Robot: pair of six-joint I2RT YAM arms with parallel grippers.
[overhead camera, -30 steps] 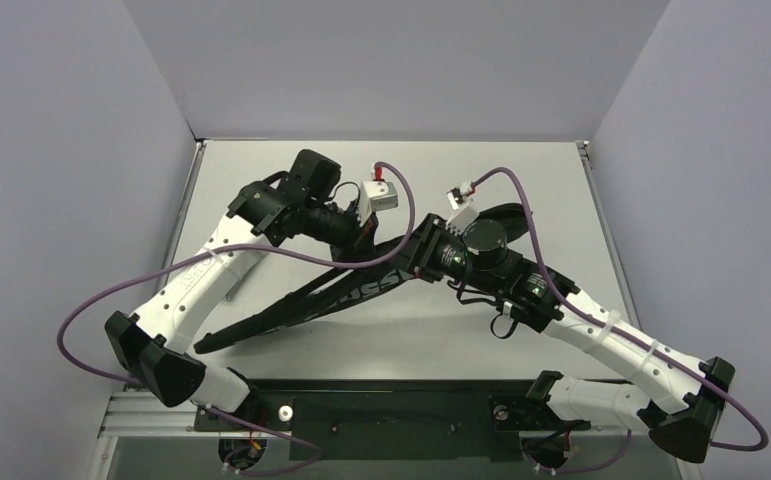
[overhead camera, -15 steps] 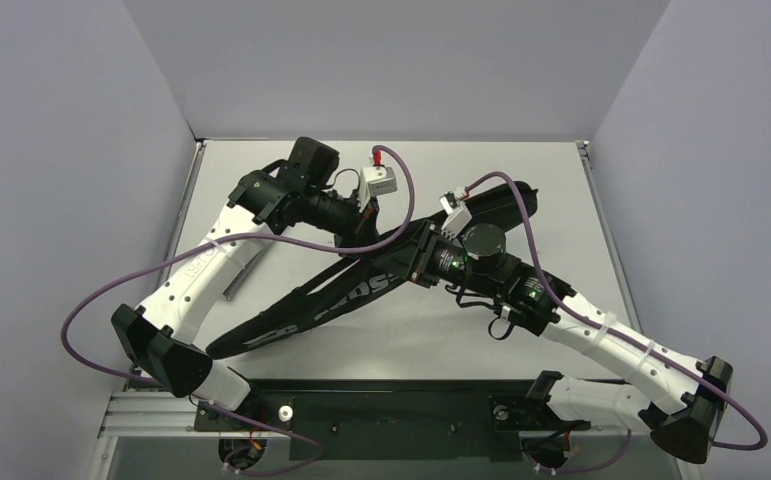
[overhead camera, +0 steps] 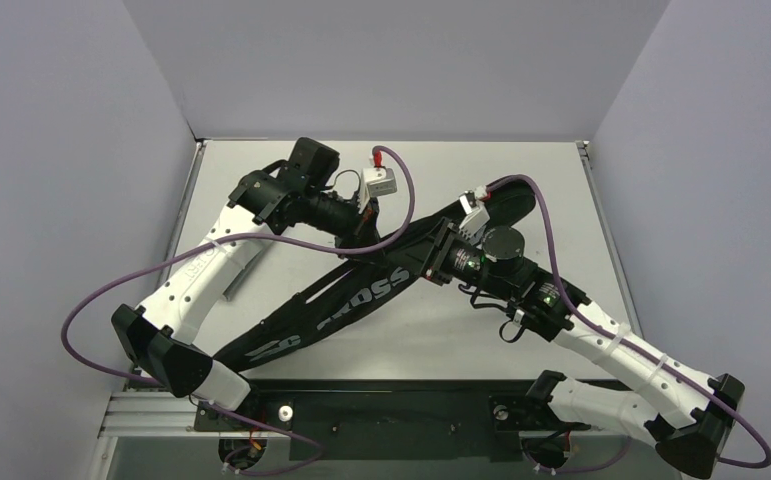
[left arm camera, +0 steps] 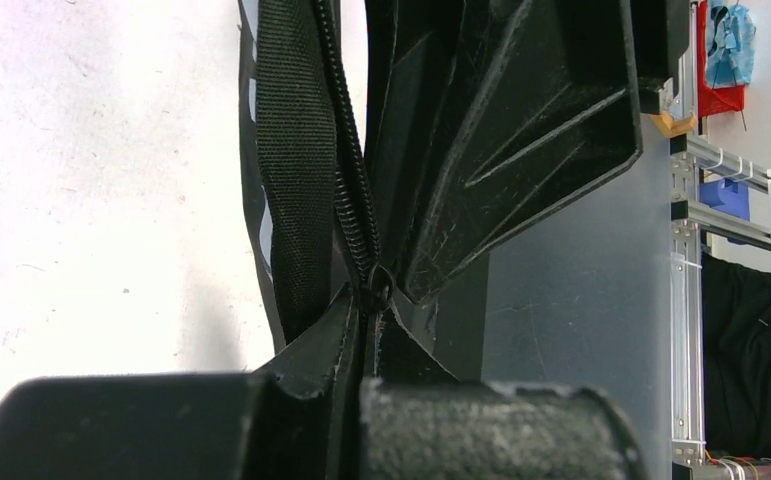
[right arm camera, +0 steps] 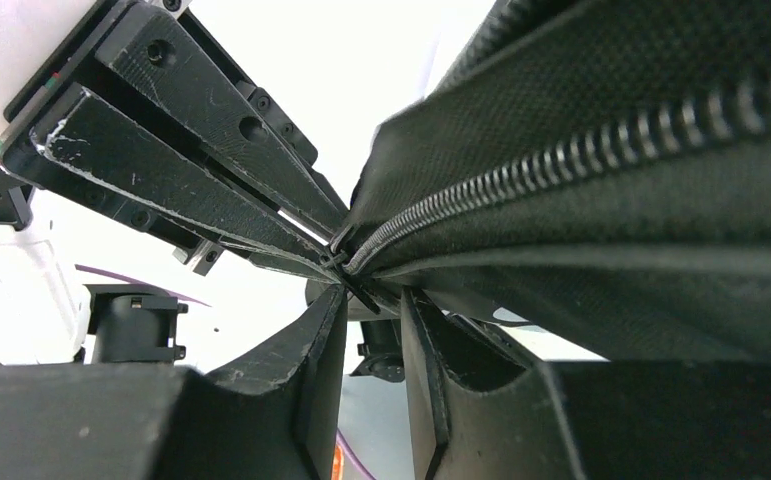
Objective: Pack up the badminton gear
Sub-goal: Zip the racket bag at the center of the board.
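White desk [overhead camera: 541, 170] is carrying the black CROSS bag [overhead camera: 361, 298], which is lying slantwise between both arms. Left tool [left arm camera: 366, 340] is pinching the bag's cloth right beside the zipper [left arm camera: 346, 200], likely holding it steady. Right tool [right arm camera: 373, 310] is at the zipper's end, probably getting ready for zipping it.

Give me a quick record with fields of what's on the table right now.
Bag: black racket-shaped fabric bag lettered CROSS, lying diagonally on the white table
Zipper: black coil zipper, slider between both arms' jaws
Left jaws: shut on bag fabric beside the slider
Right jaws: at the slider's pull, grip unclear
Rackets, tube: not in view
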